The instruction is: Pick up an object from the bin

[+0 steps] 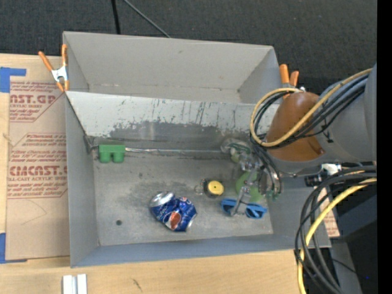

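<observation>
1. Green plastic block (111,153): far up-left of the can, at the back wall of the grey metal bin (82,182).
2. Crushed blue, white and red drink can (174,211): the landmark.
3. Small yellow round disc (214,188): just up-right of the can.
4. Blue plastic piece (244,208): right of the can, under the gripper.
5. Gripper (248,193): right of the can, low over the blue piece; whether it is apart or together cannot be told.

One camera hangs above the grey metal bin (165,66) and looks down into it, tipped somewhat to one side, so the far wall's inner face spreads wide. It sits near enough for the bin to take most of the view, with dark floor (245,11) beyond. The arm (361,121) comes in from the right.
</observation>
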You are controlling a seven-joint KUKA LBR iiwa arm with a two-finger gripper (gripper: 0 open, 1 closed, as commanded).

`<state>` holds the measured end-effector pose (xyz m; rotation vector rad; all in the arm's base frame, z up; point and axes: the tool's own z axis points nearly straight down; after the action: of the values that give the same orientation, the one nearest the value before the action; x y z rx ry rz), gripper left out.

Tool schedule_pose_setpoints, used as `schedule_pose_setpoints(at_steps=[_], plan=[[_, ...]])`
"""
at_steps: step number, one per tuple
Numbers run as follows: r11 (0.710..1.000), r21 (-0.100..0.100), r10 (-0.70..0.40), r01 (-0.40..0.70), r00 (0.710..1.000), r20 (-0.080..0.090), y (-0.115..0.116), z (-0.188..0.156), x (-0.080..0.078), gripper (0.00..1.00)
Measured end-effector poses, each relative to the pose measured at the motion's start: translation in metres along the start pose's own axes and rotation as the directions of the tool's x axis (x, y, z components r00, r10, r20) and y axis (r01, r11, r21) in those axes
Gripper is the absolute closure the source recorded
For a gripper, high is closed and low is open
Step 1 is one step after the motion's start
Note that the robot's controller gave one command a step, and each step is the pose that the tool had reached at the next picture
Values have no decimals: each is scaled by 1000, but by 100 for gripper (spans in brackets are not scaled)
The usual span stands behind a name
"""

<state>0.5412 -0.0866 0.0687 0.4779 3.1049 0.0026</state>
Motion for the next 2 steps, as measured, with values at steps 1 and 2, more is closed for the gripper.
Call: schedule_pose_setpoints(at_steps=[1, 2], plan=[[1000, 1, -1, 1, 1000, 0, 0, -1, 0, 100], [1000, 0, -2, 2, 1000, 8, -8, -124, 20, 100]])
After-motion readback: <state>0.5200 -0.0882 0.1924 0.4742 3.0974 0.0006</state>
